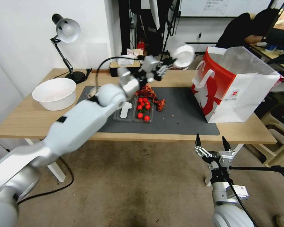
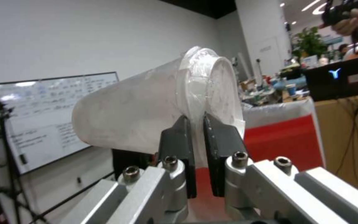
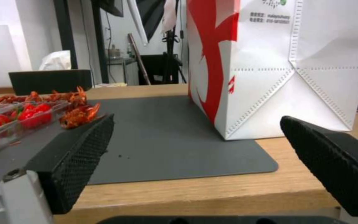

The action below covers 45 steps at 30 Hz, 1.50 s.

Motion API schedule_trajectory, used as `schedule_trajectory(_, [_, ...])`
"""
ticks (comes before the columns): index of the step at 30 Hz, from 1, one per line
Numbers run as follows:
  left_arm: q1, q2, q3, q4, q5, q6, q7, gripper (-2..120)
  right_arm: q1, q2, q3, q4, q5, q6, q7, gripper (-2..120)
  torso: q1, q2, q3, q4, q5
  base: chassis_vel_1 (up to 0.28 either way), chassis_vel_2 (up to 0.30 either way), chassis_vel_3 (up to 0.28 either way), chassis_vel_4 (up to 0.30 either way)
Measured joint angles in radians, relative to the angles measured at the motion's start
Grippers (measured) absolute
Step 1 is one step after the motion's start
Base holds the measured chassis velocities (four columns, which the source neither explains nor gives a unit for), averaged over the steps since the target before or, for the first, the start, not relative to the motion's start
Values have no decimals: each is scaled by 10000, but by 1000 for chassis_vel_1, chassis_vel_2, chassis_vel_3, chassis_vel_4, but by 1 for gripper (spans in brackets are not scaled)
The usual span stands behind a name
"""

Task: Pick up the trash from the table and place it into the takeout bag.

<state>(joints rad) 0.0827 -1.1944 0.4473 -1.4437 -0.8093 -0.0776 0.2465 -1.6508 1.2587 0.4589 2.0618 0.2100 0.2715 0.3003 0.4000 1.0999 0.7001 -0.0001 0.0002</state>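
The clear cup with white lid (image 1: pixel 183 55) is held aloft by its rim in the left pincer (image 1: pixel 163 68), short of the takeout bag (image 1: pixel 235 85); carriage over the bag mouth is judged required next, while the right pincer (image 1: pixel 212 142) is parked wide above tabletop (image 1: pixel 25 118) height.

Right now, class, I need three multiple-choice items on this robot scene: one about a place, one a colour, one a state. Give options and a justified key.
1. Where is the clear cup with white lid?
A. On the mat
B. Held in the air beside the takeout bag
C. In the large white bowl

2. What colour is the table mat?
A. Dark grey
B. Green
C. Yellow

3. How is the right gripper?
A. Shut on a can
B. Open, holding nothing
C. Inside the bag

Key: B, the left gripper pinches its rim aloft; A, head view; B, fingers spread apart.
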Motion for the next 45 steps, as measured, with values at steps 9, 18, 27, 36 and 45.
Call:
schedule_trajectory(9, [-839,-892,780,843,-223,-80,7,5,32,34,49,-63,18,1,28,100,0,1,0,2,0,0,0,0,0])
schedule_trajectory(18, [-1628,-2009,1442,1947,-425,-192,49,5,121,200,33,-117,20,4,30,100,1,1,-1,0,0,0,0,0,0])
schedule_trajectory(27, [-1976,-3002,2154,3056,-418,-335,91,5,102,258,85,-75,20,31,44,100,0,1,-1,1,-2,0,0,0,0])
schedule_trajectory(36, [-1941,-3289,2155,3374,-277,-313,-73,20,99,298,85,-35,20,47,52,100,1,1,-1,1,-2,0,0,0,0])
schedule_trajectory(45, [-1840,-3199,2028,3368,-190,-258,-205,52,83,298,99,-28,20,64,68,100,0,1,-1,0,-2,0,0,0,0])
